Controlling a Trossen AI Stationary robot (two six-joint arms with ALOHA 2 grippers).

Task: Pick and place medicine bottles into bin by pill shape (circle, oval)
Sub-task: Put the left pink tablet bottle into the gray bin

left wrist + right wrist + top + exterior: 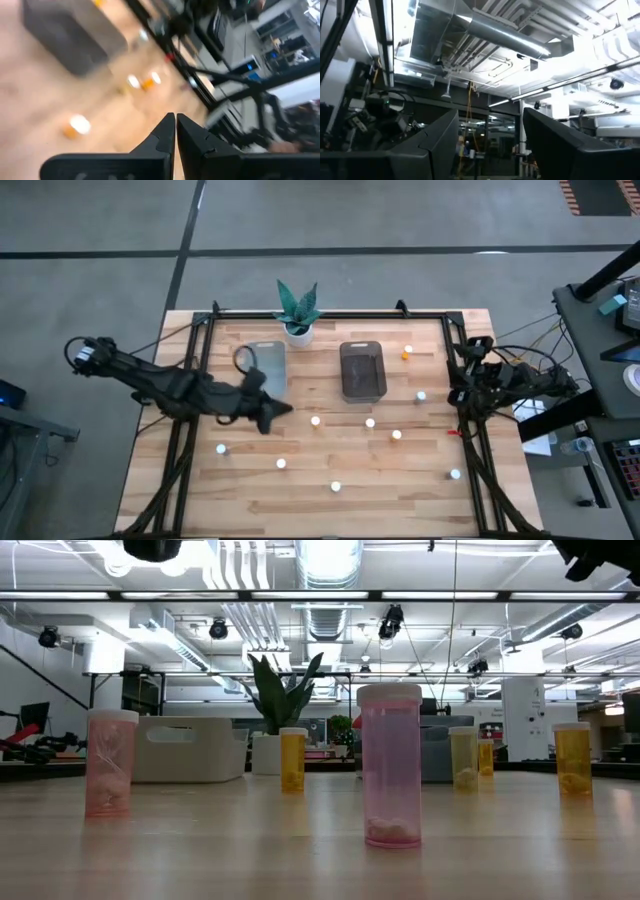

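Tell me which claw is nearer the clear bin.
Left. The left claw hangs just in front of the clear bin, shut and empty; the right claw waits at the table's right edge, beyond the dark bin.

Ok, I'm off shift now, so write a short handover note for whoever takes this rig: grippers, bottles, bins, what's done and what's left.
Left gripper: shut, empty, over the table just in front of the clear bin.
Right gripper: open, empty, parked at the table's right edge, pointing up at the ceiling.
Medicine bottles: about ten standing loose across the table in front of and right of the bins.
Done: no bottle visible in the clear bin or the dark bin.
Left: sort every bottle.
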